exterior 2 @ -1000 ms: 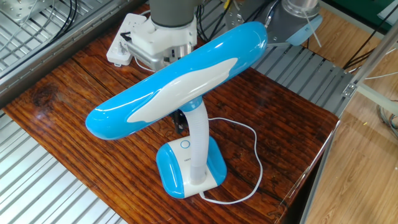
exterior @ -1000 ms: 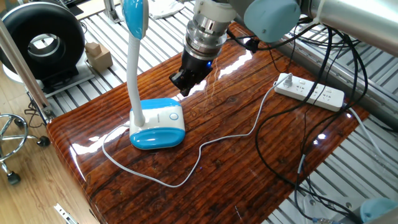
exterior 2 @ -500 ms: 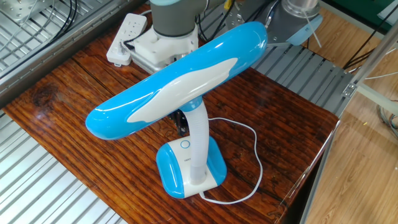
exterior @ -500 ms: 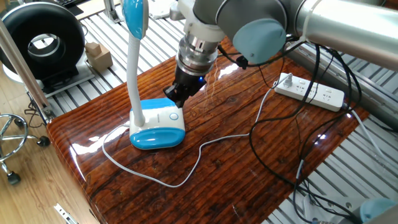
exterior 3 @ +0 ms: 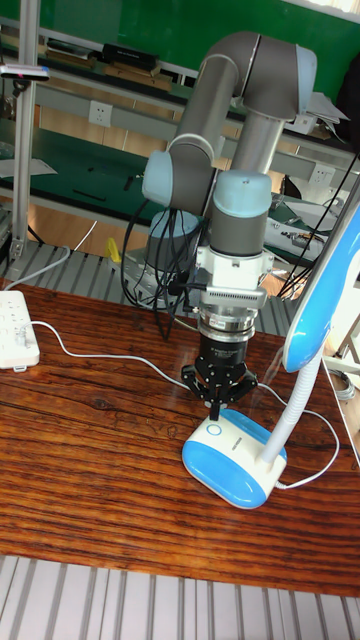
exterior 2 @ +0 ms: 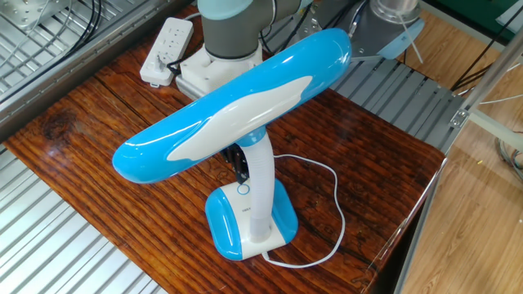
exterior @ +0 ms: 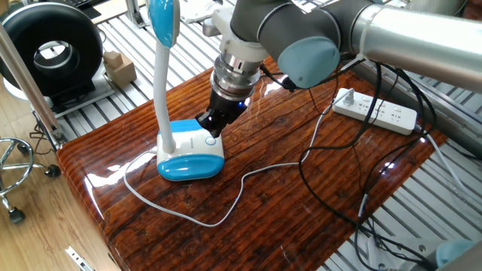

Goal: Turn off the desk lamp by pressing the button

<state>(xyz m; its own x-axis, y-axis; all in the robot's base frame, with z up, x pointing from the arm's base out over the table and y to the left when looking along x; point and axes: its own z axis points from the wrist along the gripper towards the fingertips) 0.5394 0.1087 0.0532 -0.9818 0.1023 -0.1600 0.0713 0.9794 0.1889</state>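
The desk lamp stands on the wooden table, with a white and sky-blue base (exterior: 188,156) (exterior 2: 245,222) (exterior 3: 235,462), a white neck (exterior: 162,90) and a blue head (exterior 2: 237,102). The button (exterior: 210,140) (exterior 2: 243,190) (exterior 3: 212,430) sits on the base's white top. My gripper (exterior: 208,125) (exterior 2: 242,170) (exterior 3: 216,408) points down with its black fingertips together, directly over the button. The tall fixed view shows a very small gap between tip and button; whether they touch I cannot tell.
A white power strip (exterior: 374,110) (exterior 2: 167,41) (exterior 3: 15,330) lies at the table's far side. The lamp's white cord (exterior: 248,177) loops across the wood. Black cables (exterior: 354,173) hang near the right edge. The lamp head overhangs the arm's wrist in the other fixed view.
My gripper has moved almost straight down, from higher above the button to right over it. The lamp has not moved.
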